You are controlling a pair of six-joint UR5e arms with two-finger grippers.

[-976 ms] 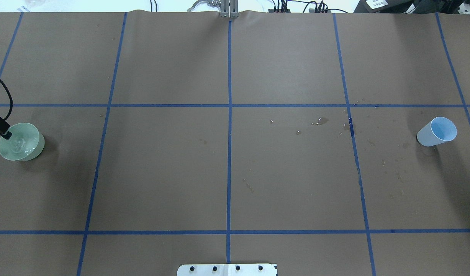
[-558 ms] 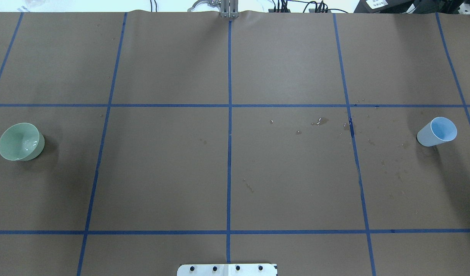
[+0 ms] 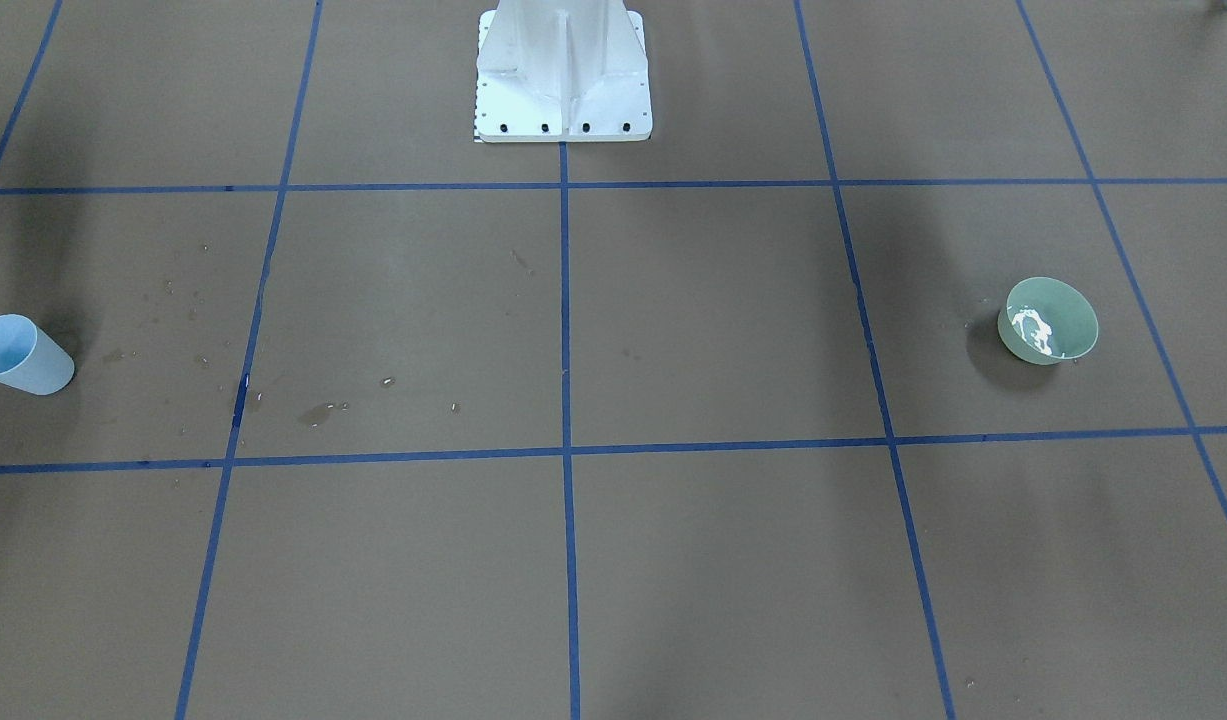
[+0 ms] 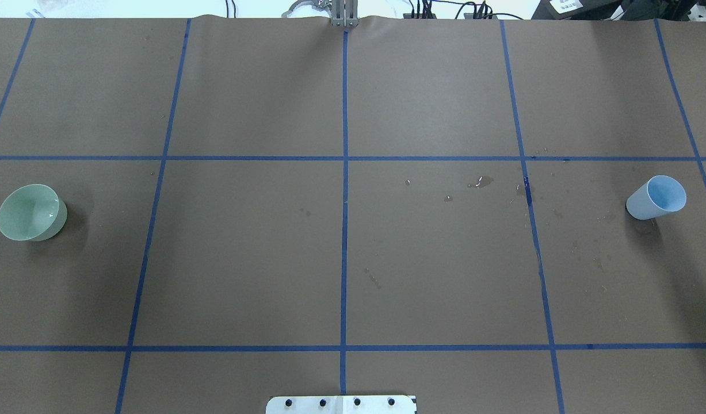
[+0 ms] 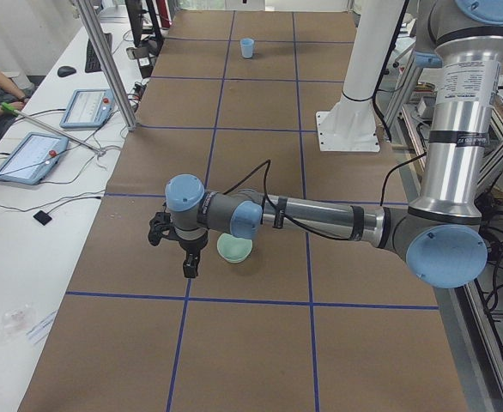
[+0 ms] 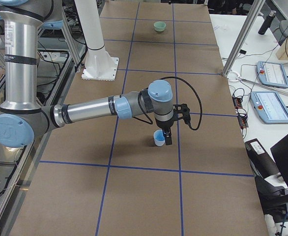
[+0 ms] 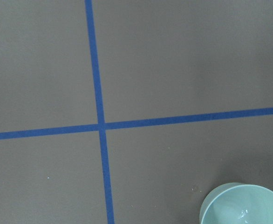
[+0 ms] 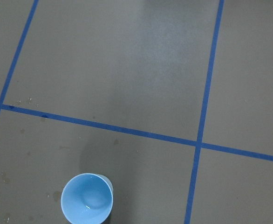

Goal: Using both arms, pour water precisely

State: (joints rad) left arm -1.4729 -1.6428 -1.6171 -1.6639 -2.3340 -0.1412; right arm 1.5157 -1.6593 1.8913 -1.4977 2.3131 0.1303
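withdrawn off the overhead view's left edge, the left black two-finger gripper point(image 5: 188, 268) hangs beside the pale green round bowl point(image 4: 30, 211) at middle left holding the water point(image 3: 1033, 330), the right black gripper point(image 6: 167, 138) by the light blue tapered cup point(image 4: 657, 197) at middle right, both grips wide open; pouring seems finished, next needing only a clear retreat.

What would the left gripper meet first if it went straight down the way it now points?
Probably the brown paper table cover, just beside the pale green bowl. The left gripper seems clear of its rim, though depth is unclear.
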